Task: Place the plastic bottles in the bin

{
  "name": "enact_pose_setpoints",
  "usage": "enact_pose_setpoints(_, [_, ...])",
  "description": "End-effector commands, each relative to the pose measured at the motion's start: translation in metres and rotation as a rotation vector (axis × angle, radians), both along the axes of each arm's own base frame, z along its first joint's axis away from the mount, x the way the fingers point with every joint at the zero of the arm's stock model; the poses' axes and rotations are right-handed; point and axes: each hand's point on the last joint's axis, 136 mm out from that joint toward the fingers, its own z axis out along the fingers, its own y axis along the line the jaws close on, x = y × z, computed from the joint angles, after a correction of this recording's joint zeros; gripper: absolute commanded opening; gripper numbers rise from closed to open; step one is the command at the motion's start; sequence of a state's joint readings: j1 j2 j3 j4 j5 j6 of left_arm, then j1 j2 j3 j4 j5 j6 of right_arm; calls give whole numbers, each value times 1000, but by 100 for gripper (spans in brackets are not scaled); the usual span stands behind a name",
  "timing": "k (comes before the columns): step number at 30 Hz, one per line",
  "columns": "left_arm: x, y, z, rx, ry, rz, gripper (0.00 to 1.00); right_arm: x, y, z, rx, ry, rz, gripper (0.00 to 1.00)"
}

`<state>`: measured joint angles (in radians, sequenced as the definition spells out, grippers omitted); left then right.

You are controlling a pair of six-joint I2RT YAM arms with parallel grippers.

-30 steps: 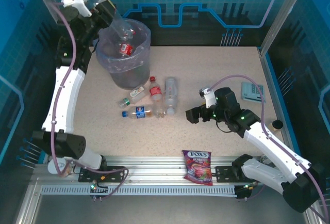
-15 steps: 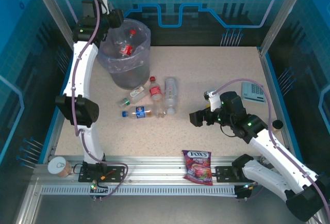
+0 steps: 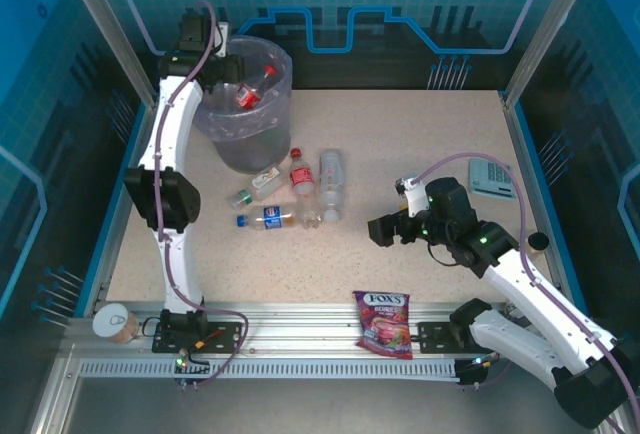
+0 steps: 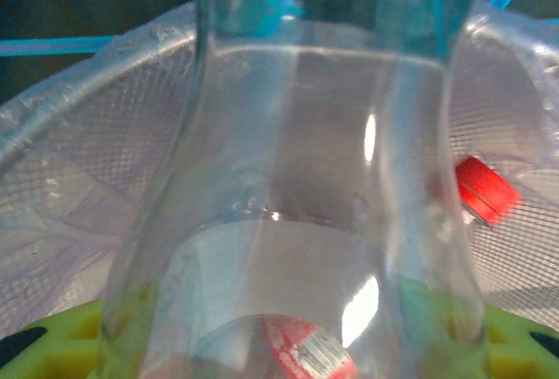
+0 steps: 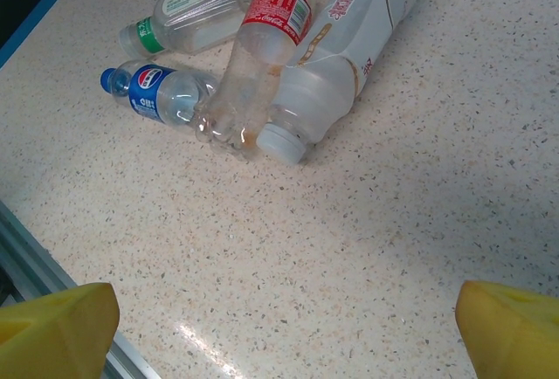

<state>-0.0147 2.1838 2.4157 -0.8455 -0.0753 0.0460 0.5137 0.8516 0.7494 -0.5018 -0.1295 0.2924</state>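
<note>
1. Plastic bottles (image 3: 300, 182) are in three places; four lie loose on the speckled table (image 3: 430, 134), at least one shows inside the bin (image 3: 240, 152), and one sits in the left arm's grasp.
2. Left gripper (image 4: 279, 348) is closed on a clear bottle (image 4: 297, 178); its yellow-green fingers (image 4: 61, 344) flank the body, and the bottle hangs over the bin's mouth, within the rim.
3. The bin is a round grey wastebasket with a translucent lilac liner (image 4: 70, 178), standing at the far left of the table; a red cap (image 4: 485, 189) shows against the liner beside the held bottle; whose cap it is I cannot tell.
4. The loose four lie bunched just in front of the bin; a green-capped bottle (image 5: 188, 8) is closest to it; a blue-capped bottle (image 5: 157, 95) lies nearest the arms; a red-labelled bottle (image 5: 262, 47) has its base against the blue-capped one and its side against a larger white-capped bottle (image 5: 336, 56).
5. Right gripper (image 3: 378, 230) hovers over bare table to the right of that bunch, apart from it; its jaws are spread wide, with nothing between the yellow fingertips (image 5: 52, 331).
6. Fox's candy bag (image 3: 382, 322) lies at the near edge between the arm bases; a paper cup (image 3: 115, 322) stands at the near left corner; both are well apart from the bottles.
</note>
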Motion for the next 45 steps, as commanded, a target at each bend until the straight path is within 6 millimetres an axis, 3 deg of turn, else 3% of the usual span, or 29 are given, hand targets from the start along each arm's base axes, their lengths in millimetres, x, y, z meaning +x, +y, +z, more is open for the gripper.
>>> enact_pose_setpoints(1, [3,10,-20,42,51,0,0,0,-7,-4,-14,10,-27,100])
enact_pose_setpoints(10, [9,12,-62,48,138,-4,1,1,-8,-6,-20,13,-32,100])
enact_pose_setpoints(12, [9,12,-66,47,148,-5,10,1,-7,-7,-20,14,-30,100])
enact_pose_setpoints(16, [7,9,-64,39,146,-15,46,2,-6,-9,-20,17,-29,100])
enact_pose_setpoints(26, [-4,2,-28,22,90,-44,89,6,0,-11,-4,27,-17,100])
enact_pose_setpoints(30, [-11,-2,-12,4,65,-62,99,8,1,-11,-5,27,-21,100])
enact_pose_setpoints(39, [-24,-12,32,-37,-42,-86,99,16,0,-15,-10,39,-57,100])
enact_pose_setpoints(42, [-23,-15,28,-47,-37,-98,99,17,2,-16,-6,47,-52,100])
enact_pose_setpoints(45, [-22,-10,8,-20,28,-80,96,16,2,-16,-6,50,-52,100])
